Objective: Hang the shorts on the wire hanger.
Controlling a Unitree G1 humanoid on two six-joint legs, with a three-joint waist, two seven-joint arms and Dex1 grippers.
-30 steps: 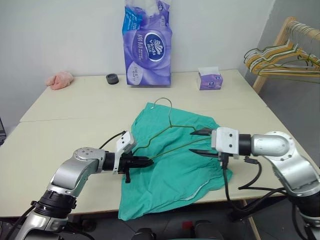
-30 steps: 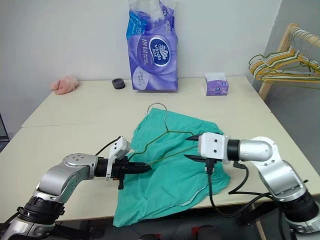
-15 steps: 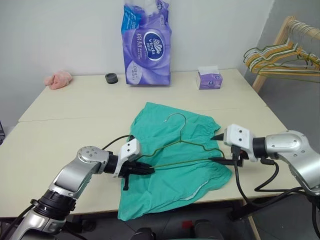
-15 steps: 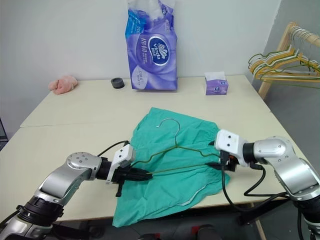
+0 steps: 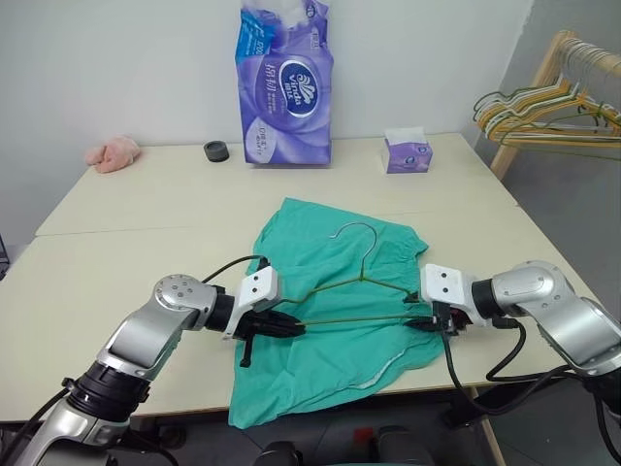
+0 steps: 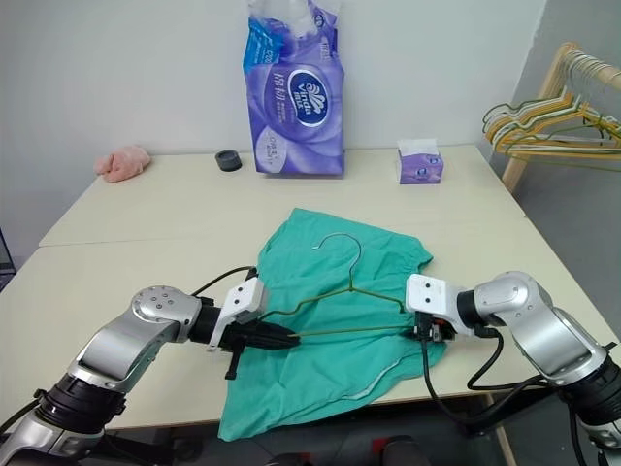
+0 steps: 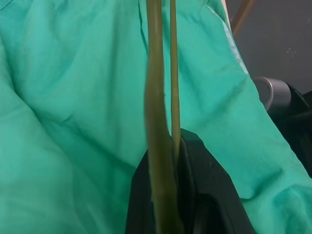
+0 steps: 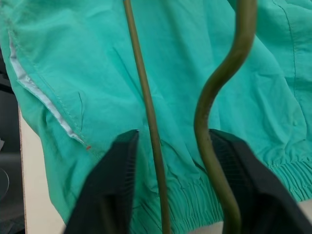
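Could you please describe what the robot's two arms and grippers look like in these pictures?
Both arms are rounded silver-grey metal segments joined by black collars. Each wrist carries a white boxy housing, and loose black cables loop from it along the arm. The left gripper and the right gripper each end in two slim, tapered black fingers. No markings are legible on them.

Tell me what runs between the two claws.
The wire hanger: its bottom wire spans from left claw to right claw, above the shorts, in both eye views.
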